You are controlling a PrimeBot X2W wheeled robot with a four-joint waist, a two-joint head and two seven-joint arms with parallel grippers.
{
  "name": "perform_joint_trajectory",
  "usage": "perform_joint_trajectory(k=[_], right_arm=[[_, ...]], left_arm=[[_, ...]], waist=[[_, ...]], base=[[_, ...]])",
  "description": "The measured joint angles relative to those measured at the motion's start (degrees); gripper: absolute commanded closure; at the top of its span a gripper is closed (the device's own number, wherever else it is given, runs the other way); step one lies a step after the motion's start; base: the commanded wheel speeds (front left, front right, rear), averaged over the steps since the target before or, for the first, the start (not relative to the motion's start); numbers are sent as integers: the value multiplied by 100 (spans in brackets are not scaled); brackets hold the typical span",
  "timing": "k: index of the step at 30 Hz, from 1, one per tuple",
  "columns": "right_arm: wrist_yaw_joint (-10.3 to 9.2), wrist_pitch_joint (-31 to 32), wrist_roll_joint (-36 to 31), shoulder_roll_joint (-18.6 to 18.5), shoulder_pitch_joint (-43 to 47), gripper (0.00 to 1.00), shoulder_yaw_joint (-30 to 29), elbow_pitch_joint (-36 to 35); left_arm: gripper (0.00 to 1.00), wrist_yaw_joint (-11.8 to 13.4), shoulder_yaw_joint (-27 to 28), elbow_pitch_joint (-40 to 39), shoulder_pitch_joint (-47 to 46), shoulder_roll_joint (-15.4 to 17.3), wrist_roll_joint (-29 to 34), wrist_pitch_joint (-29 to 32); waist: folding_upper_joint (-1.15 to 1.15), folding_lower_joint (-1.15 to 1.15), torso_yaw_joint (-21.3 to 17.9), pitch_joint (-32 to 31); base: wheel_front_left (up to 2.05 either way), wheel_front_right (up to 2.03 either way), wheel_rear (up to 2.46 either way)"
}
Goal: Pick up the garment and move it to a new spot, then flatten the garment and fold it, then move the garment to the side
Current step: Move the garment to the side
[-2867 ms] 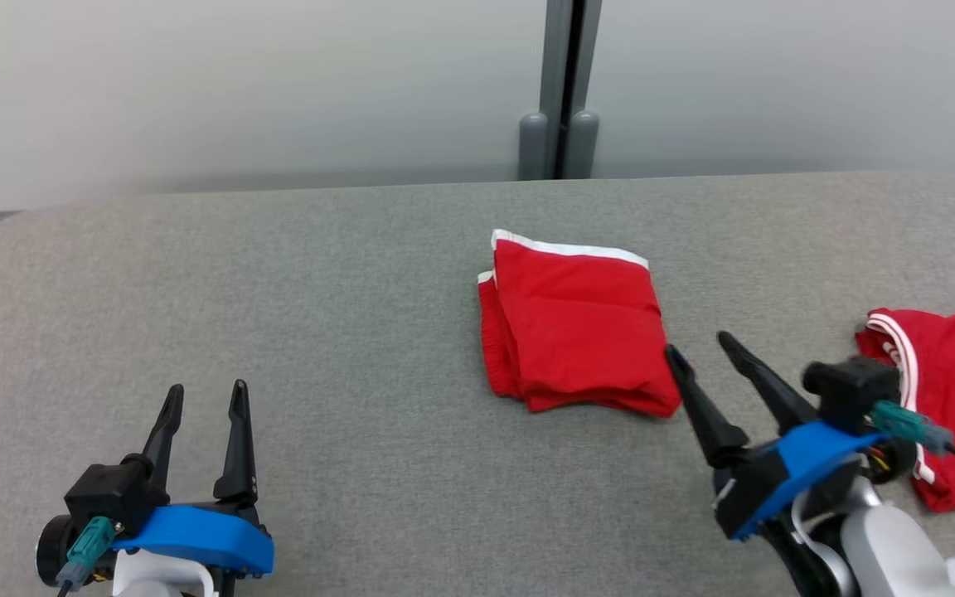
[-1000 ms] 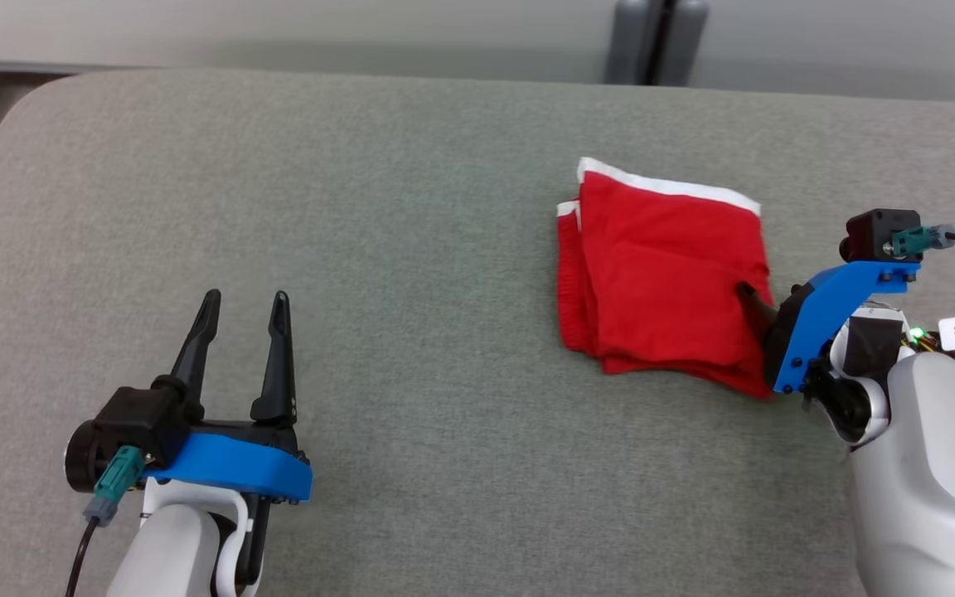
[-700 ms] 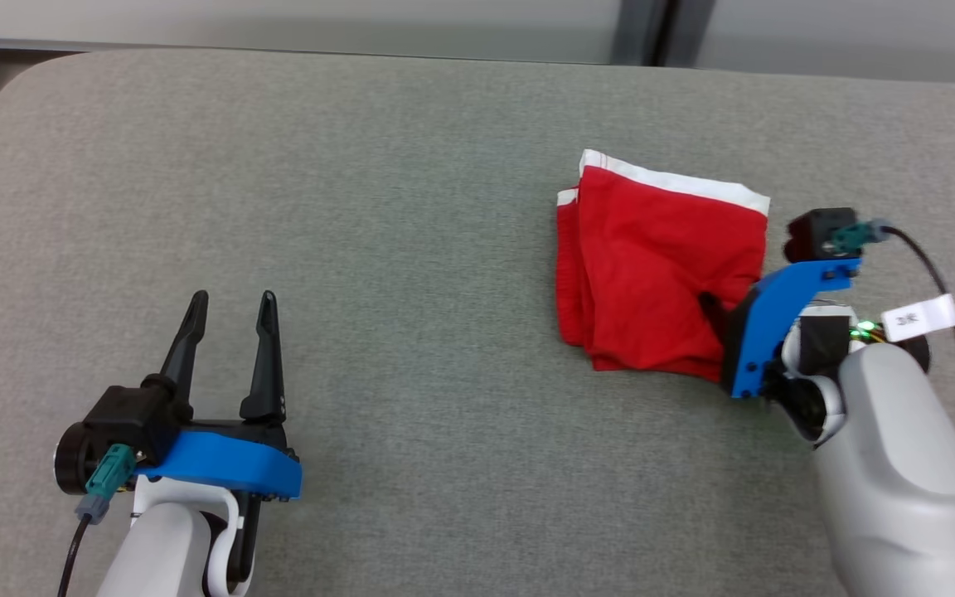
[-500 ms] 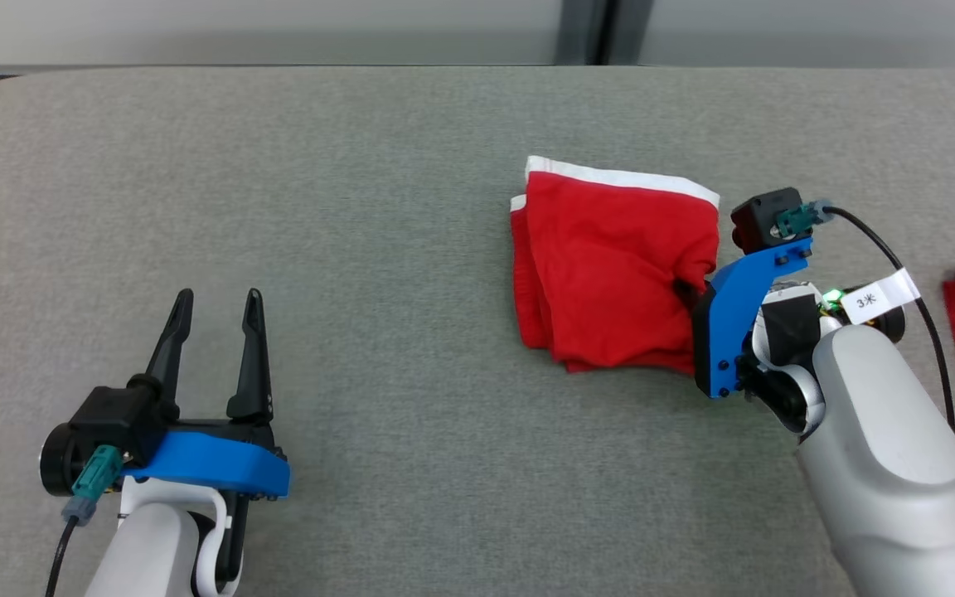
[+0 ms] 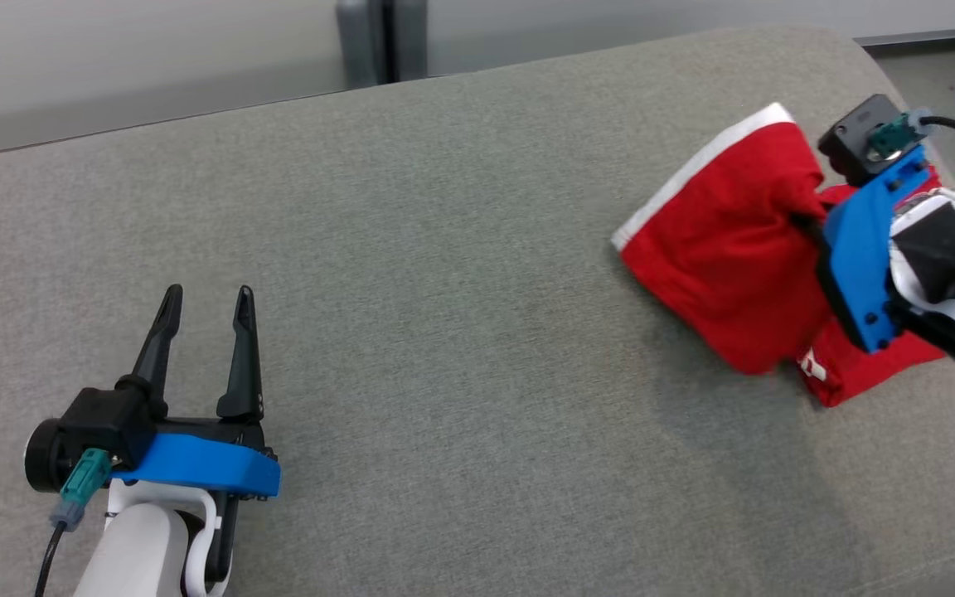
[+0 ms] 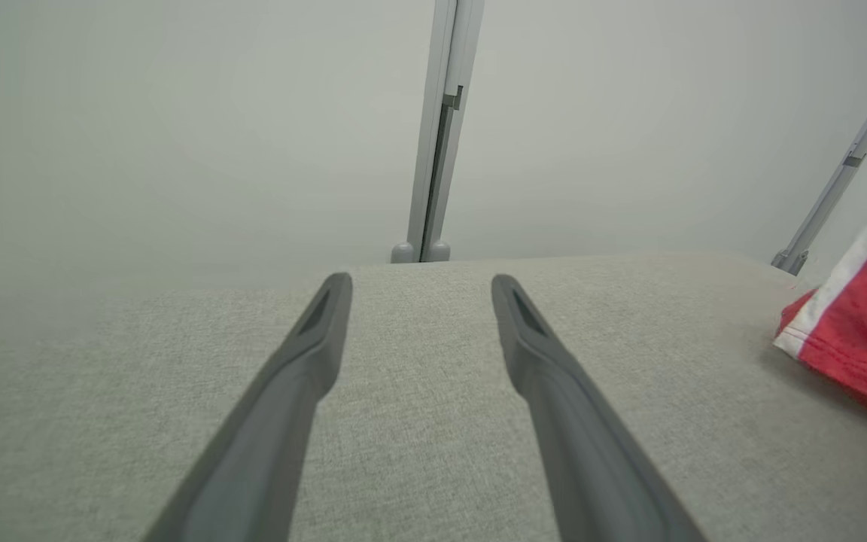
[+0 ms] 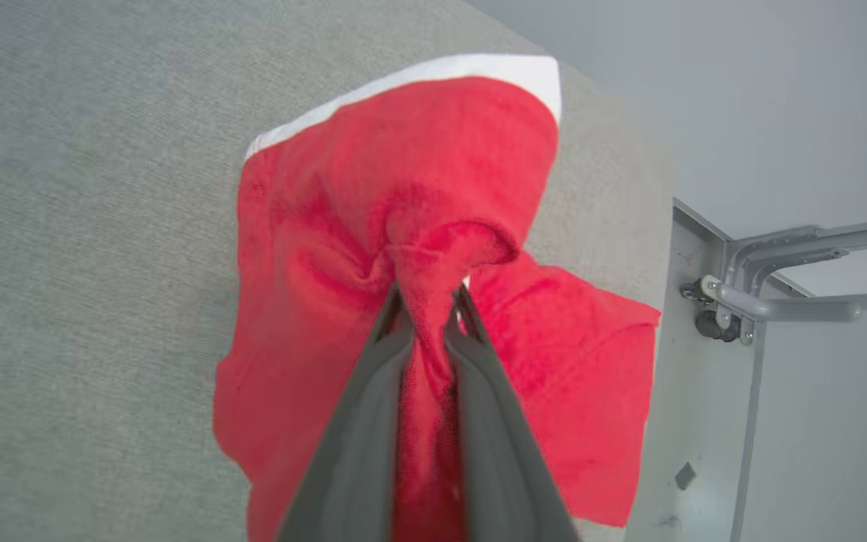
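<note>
Garment [image 7: 403, 165] between the right fingers [image 7: 362, 421]

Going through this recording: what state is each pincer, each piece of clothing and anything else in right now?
left pincer: open, empty, over the table.
right pincer: shut on the garment.
garment: bunched at the grip, apparently raised off the table, folds coming loose.
second red cloth: lying at the table's end, partly under the garment.

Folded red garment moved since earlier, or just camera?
Yes. Pinched in the right gripper, the garment has gone right, from mid-table to the second red garment by the table's right edge.
</note>
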Motion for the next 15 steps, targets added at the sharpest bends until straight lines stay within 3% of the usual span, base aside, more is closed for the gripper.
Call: perform_joint_trajectory(k=[5,15], right_arm=[[0,-349,109,-884,150,100,108,-51],[1,-2121,-34,-1405,499,100,-108,1222]], left_arm=[[0,-45,-81,-8,-151,11,36,0],[0,-135,-270,-37,-343,189,144,135]], waist=[[0,0,-164,37],[0,0,68,368]], base=[[0,0,0],[0,0,0]])
